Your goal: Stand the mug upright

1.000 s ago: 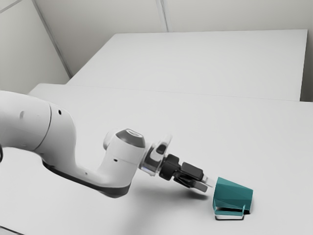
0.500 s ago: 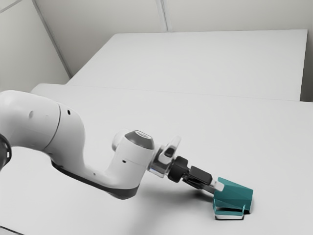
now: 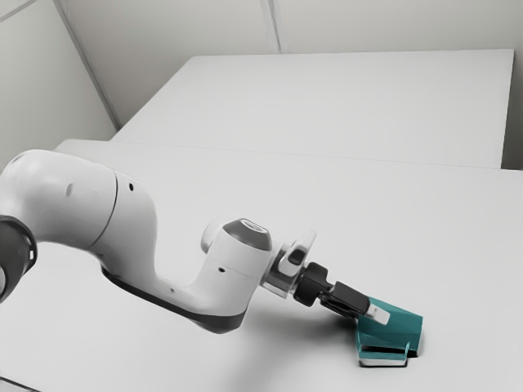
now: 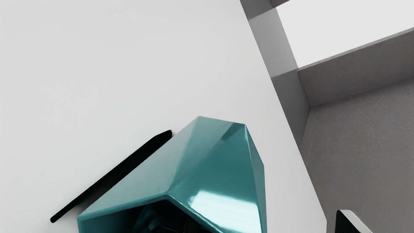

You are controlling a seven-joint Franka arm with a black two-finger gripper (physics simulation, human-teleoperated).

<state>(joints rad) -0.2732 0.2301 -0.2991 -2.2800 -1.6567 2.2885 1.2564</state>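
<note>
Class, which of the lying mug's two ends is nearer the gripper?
The open end, wider and showing a dark hollow; the opposite end is narrower.

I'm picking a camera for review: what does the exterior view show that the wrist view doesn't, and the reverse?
Exterior view: the white arm's links.
Wrist view: the dark inside of the teal mug, and a rough grey surface past the table's edge.
Both: the mug lying on its side, the white table, part of the gripper.

White table (image 3: 310, 196), pale grey walls (image 3: 180, 24)
</note>
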